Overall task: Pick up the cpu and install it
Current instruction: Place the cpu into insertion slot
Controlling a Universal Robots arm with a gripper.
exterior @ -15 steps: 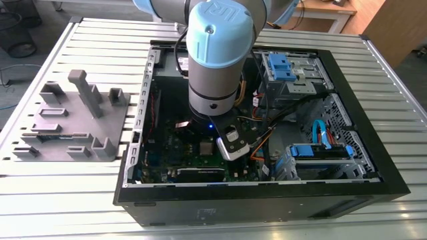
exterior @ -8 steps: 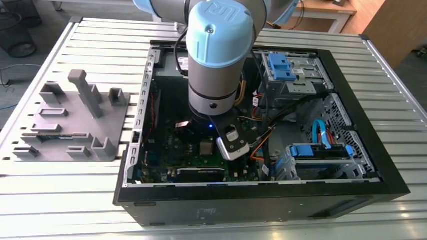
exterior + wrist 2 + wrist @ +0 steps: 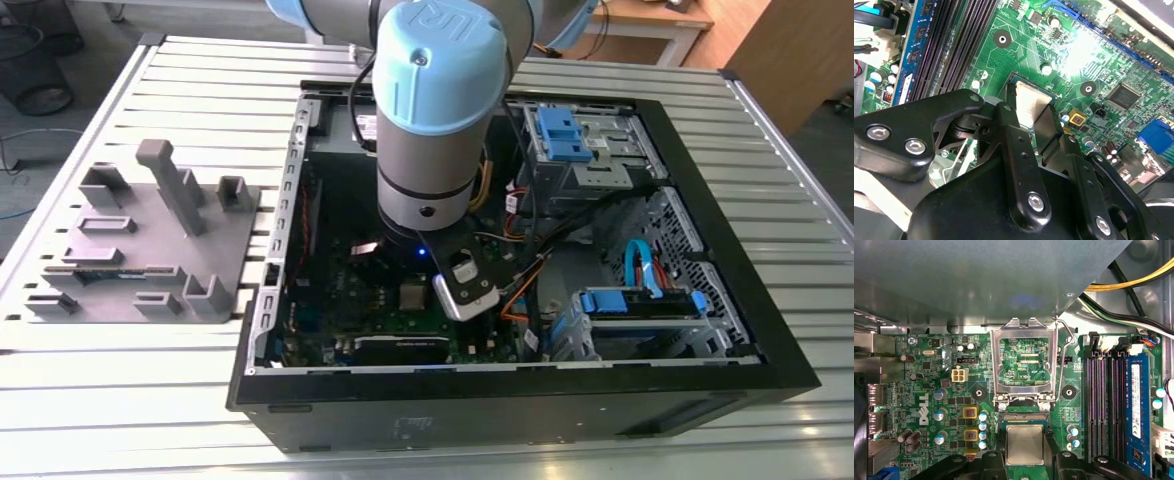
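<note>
The cpu (image 3: 1025, 444), a small silvery square, lies flat over the dark socket on the green motherboard (image 3: 944, 390). It sits between the two black fingers of my gripper (image 3: 1025, 461). In the second wrist view the cpu (image 3: 1030, 100) has a finger (image 3: 1010, 135) at one side and the other finger's grey pad (image 3: 1048, 127) at the opposite side, but my gripper (image 3: 1031, 122) is not yet shut on it. The socket's metal load plate (image 3: 1026, 335) stands flipped open just beyond the cpu. In the exterior view my arm (image 3: 427, 120) reaches down into the open computer case (image 3: 507, 395).
Long black memory slots (image 3: 1104, 405) and a blue memory module (image 3: 1136, 410) run beside the socket. Yellow and black cables (image 3: 1134, 282) cross above them. Blue-clipped drive cages (image 3: 641, 300) fill the case at the exterior view's right. A grey holder tray (image 3: 147, 240) rests on the slatted table at its left.
</note>
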